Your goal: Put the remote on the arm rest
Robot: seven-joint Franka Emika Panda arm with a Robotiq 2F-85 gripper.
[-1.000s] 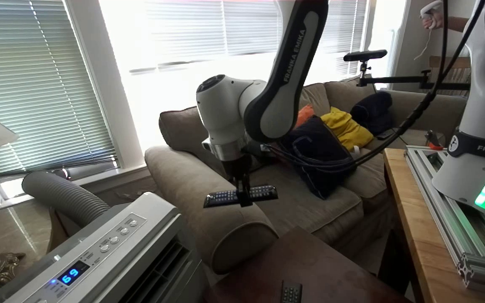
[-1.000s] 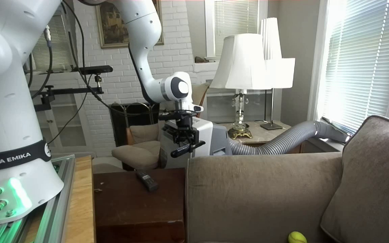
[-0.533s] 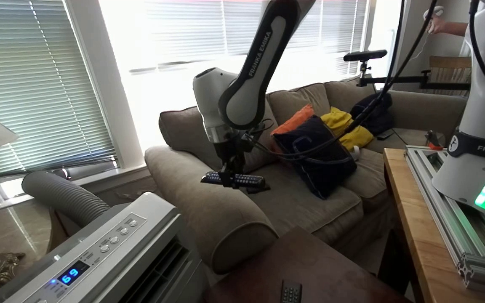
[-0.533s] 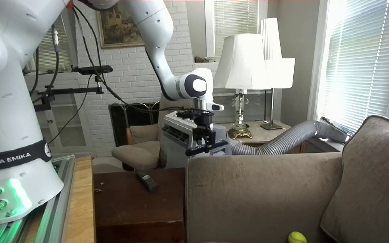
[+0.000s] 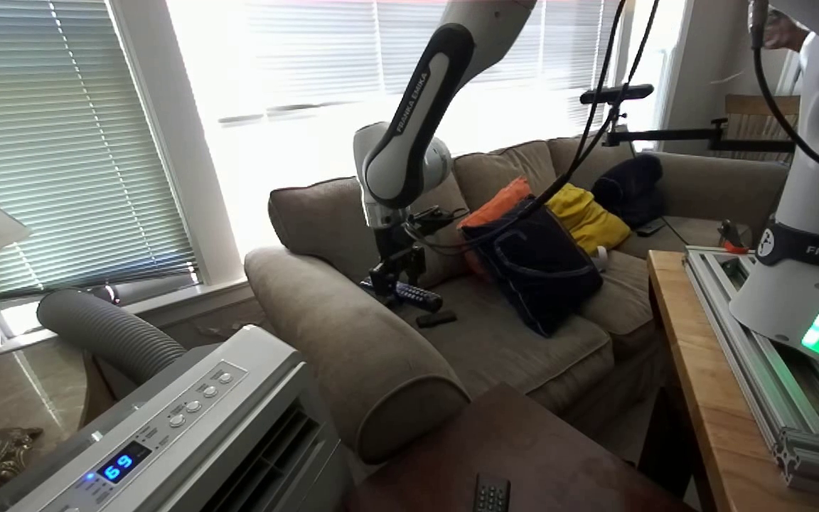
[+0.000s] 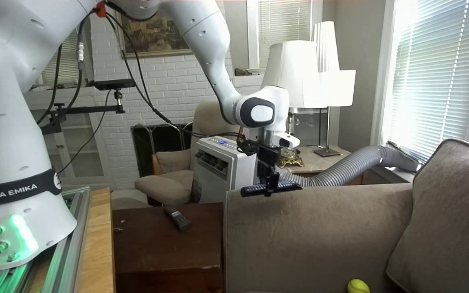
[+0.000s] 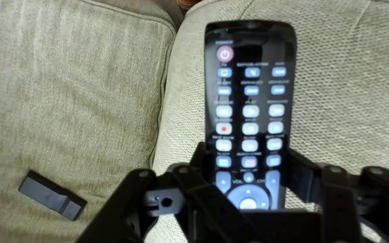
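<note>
The remote (image 7: 250, 101) is black and slim with rows of light buttons. It lies face up in my gripper (image 7: 248, 163), whose fingers press on its two long sides in the wrist view. In both exterior views the remote (image 5: 416, 295) (image 6: 255, 190) is held roughly level by the gripper (image 5: 386, 290) (image 6: 270, 188). The arm rest (image 7: 346, 101) of taupe fabric lies below the remote in the wrist view. In the exterior views the arm rest (image 5: 338, 334) (image 6: 320, 228) is close to the remote. I cannot tell whether they touch.
A small dark object (image 7: 51, 195) lies on the seat cushion beside the arm rest. The white air conditioner (image 5: 189, 419) stands outside the arm rest. A brown side table (image 6: 165, 248) carries a black handset (image 6: 176, 218). A dark blue pillow (image 5: 534, 267) leans on the sofa.
My gripper has carried the remote over the arm rest, away from the side table, toward the window and the sofa back, at about the same height. The remote has turned. The gripper stays shut on it.
</note>
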